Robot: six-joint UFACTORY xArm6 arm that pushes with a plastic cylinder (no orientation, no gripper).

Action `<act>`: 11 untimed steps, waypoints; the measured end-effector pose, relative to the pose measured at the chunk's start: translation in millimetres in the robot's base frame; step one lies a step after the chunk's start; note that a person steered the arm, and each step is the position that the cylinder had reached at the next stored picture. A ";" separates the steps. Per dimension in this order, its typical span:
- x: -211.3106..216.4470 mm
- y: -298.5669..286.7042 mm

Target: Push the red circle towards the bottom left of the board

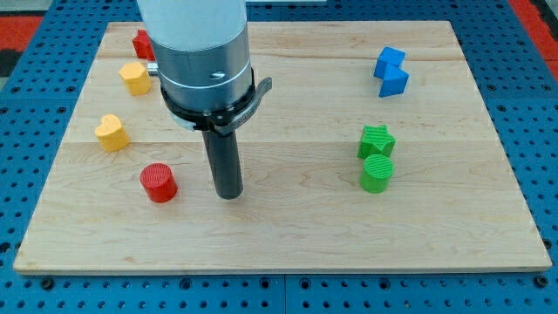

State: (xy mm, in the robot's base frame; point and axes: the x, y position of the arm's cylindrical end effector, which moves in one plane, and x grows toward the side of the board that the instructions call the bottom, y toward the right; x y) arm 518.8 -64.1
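The red circle (159, 182) is a short red cylinder lying on the wooden board (288, 235), left of centre and toward the view's bottom. My tip (229, 195) rests on the board just to the right of the red circle, a small gap apart and not touching it. The rod rises from the tip into the large grey arm body at the view's top.
A yellow heart block (111, 133) and a yellow block (134, 77) lie at the left. A red block (142, 44) sits at the top left, partly hidden by the arm. A blue block (391, 71) is at the top right. A green star (376, 140) touches a green cylinder (377, 174).
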 end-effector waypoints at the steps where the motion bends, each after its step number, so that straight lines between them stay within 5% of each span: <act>1: -1.8 -12.1; 5: -15.0 -105.2; 9: -15.0 -128.5; 11: -45.4 -59.7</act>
